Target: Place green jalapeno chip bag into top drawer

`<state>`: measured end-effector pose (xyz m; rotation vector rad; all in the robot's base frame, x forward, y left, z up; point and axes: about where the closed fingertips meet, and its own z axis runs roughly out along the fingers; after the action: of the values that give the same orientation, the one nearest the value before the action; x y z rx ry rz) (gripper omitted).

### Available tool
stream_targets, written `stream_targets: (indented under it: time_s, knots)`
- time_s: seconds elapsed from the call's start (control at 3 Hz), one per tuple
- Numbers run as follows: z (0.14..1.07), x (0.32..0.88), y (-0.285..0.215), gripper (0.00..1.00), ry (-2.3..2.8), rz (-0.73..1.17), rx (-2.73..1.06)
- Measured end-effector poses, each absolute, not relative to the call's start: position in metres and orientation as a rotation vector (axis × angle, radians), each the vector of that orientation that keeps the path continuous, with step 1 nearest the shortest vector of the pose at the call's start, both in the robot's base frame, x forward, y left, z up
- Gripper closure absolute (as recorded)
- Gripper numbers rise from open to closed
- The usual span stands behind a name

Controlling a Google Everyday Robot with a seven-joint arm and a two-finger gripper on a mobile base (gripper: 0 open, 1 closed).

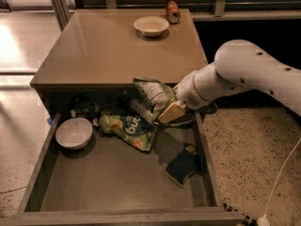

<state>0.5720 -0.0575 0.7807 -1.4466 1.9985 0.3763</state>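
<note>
The green jalapeno chip bag (151,96), dark green and crumpled with silvery patches, hangs at the table's front edge, just above the back of the open top drawer (108,185). My gripper (165,111) is at the bag's right side and is shut on it; one tan fingertip (172,111) shows below the bag. The white arm reaches in from the right.
In the drawer lie a white bowl (74,133) at the left, a lighter green bag (126,127) in the middle back and a dark blue flat object (182,166) at the right. On the table (103,55) stand a white bowl (151,25) and a red can (172,12).
</note>
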Motion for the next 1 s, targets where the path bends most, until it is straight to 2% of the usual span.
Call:
stream_targets:
  time_s: [0.33,0.67,1.0]
  knots:
    - [0.761,0.557,-0.054,1.00,1.986,0.346,-1.419]
    - [0.696,0.545,-0.036,1.00,2.034,0.388,-1.421]
    - [0.696,0.545,-0.036,1.00,2.034,0.388,-1.422]
